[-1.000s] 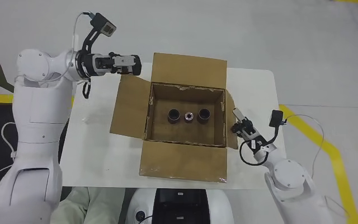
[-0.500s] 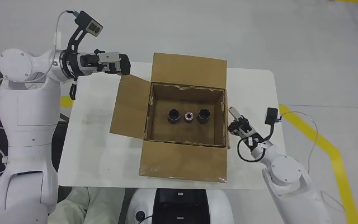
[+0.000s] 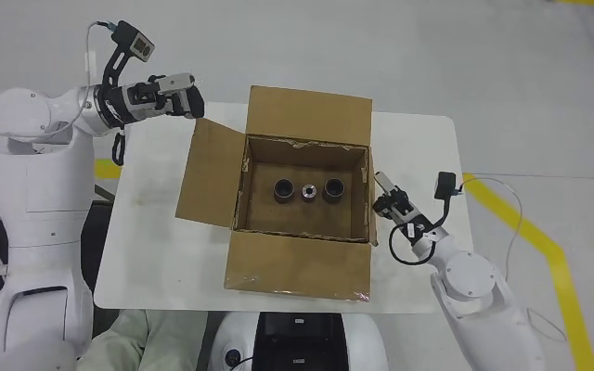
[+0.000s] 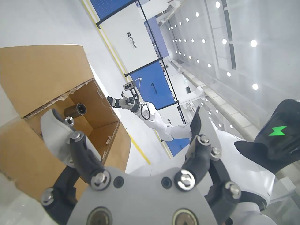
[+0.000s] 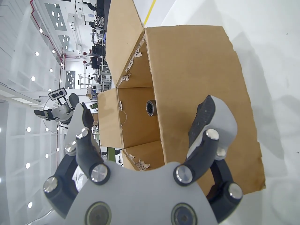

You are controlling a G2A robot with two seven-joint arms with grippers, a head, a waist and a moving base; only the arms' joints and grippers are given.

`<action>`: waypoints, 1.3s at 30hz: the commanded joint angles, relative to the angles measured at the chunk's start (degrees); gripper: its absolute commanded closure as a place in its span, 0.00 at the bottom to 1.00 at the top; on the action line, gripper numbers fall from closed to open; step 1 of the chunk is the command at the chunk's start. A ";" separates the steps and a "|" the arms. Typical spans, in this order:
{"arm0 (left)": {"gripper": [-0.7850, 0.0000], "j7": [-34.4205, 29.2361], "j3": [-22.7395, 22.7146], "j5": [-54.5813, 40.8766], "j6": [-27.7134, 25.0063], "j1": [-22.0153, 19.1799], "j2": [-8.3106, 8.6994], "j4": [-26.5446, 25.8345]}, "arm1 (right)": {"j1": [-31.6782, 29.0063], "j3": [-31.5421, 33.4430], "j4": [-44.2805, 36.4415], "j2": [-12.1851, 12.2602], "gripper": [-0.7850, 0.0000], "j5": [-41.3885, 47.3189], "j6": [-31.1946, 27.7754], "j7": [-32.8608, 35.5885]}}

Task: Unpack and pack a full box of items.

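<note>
- Pulling back from the cardboard box (image 3: 311, 113), your left gripper (image 3: 188, 97) is now hanging nearer the far left corner of the bench (image 3: 148, 241), while your right gripper (image 3: 382, 199) is edging in toward the box's right wall.
- You are also seeing the box sitting slightly farther left than a second ago.
- Your left gripper is holding its fingers spread wide and gripping nothing, clear of the box's left flap.
- Your right gripper is likewise gaping wide and carrying nothing, just beside the rim of the right wall.
- You are looking into a box standing open in the middle of the bench, its flaps folded outward.
- Lying in a row on the box floor are the left cylinder (image 3: 284, 191), the metal ring (image 3: 308, 192) and the right cylinder (image 3: 333, 190), with the ring between the two dark cylinders.
</note>
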 commanded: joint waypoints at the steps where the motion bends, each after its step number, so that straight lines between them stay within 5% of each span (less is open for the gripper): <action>1: 0.00 0.16 0.14 -0.08 0.04 -0.70 0.08 2.14 | -0.19 0.21 -0.15 0.00 0.00 -0.07 -0.08 0.07; 7: 0.00 0.78 0.61 3.02 -0.32 -3.83 0.58 8.49 | -0.52 0.53 -0.85 -0.03 0.00 -0.58 -0.13 0.25; 25: 0.00 0.78 0.61 3.02 -0.32 -3.83 0.58 8.49 | 2.00 2.41 -8.43 0.32 0.00 -9.73 3.41 1.71; 39: 0.00 0.78 0.61 3.02 -0.32 -3.83 0.58 8.49 | 11.47 -9.30 -11.70 0.37 0.00 -27.56 11.79 15.45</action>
